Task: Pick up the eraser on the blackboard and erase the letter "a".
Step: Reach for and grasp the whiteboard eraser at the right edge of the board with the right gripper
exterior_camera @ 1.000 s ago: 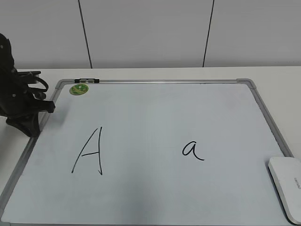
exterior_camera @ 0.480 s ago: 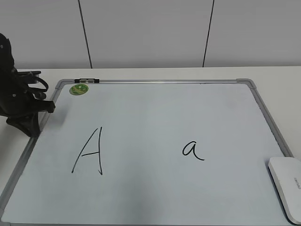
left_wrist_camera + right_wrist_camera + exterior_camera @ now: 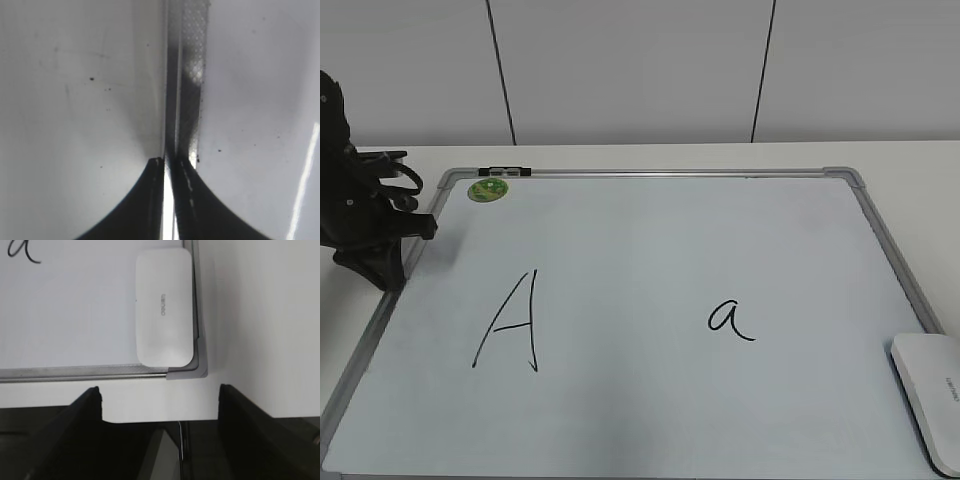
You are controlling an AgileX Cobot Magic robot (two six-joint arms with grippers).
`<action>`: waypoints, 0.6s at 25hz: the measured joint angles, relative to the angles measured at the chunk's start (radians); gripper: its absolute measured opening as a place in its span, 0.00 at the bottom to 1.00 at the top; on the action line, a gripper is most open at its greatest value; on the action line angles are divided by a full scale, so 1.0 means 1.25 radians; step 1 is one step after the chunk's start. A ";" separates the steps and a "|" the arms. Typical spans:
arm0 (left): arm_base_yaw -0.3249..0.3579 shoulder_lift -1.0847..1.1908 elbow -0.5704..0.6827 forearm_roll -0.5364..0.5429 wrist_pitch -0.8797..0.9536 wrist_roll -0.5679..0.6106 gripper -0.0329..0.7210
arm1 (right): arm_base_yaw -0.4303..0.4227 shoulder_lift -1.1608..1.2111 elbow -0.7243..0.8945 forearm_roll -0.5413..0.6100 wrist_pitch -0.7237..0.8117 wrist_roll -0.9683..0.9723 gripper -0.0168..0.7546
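Eraser [image 3: 164, 307] — lying flat in the blackboard's [image 3: 650, 173] near-right corner, well right of the letter "a" [image 3: 730, 320], untouched — right gripper [image 3: 160, 390] spread wide just short of it, seemingly for a grasp; left gripper [image 3: 168, 165] pressed together, idle at the left frame.

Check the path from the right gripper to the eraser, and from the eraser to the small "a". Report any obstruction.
Nothing visible obstructs either path. The right gripper is open, with only bare table and frame before the eraser. Only bare blackboard separates the eraser from the letter "a".
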 joint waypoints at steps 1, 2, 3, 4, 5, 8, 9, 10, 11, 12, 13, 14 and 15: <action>0.000 0.000 0.000 0.000 0.000 0.000 0.09 | 0.000 0.033 -0.004 0.002 0.002 -0.002 0.72; 0.000 0.000 0.000 0.000 0.000 0.000 0.09 | 0.000 0.066 -0.011 0.003 0.002 -0.004 0.72; 0.000 0.000 0.000 0.000 0.000 0.000 0.09 | 0.000 0.110 -0.020 0.004 0.002 -0.004 0.73; 0.000 0.000 0.000 0.000 0.000 0.000 0.09 | 0.000 0.145 -0.029 0.004 0.002 -0.008 0.76; 0.000 0.000 0.000 0.000 0.000 0.000 0.09 | 0.000 0.177 -0.038 0.005 0.002 -0.014 0.80; 0.000 0.000 0.000 0.000 0.000 0.000 0.09 | 0.000 0.256 -0.064 0.008 -0.002 -0.028 0.87; 0.000 0.000 0.000 0.000 0.000 0.000 0.09 | 0.000 0.272 -0.071 0.010 -0.008 -0.028 0.88; 0.000 0.000 0.000 0.000 0.000 0.000 0.09 | 0.000 0.297 -0.079 0.013 -0.021 -0.028 0.89; 0.000 0.000 0.000 0.000 0.000 0.000 0.09 | 0.000 0.316 -0.083 0.017 -0.035 -0.028 0.89; 0.000 0.000 0.000 0.000 0.000 0.000 0.09 | 0.000 0.335 -0.086 0.019 -0.049 -0.028 0.89; 0.000 0.000 0.000 0.000 0.000 0.000 0.10 | 0.001 0.351 -0.088 0.021 -0.062 -0.033 0.89; 0.000 0.000 0.000 0.000 0.000 0.000 0.10 | 0.006 0.371 -0.088 0.022 -0.074 -0.034 0.89; 0.000 0.000 0.000 0.000 0.000 0.000 0.10 | 0.010 0.389 -0.088 0.022 -0.085 -0.038 0.89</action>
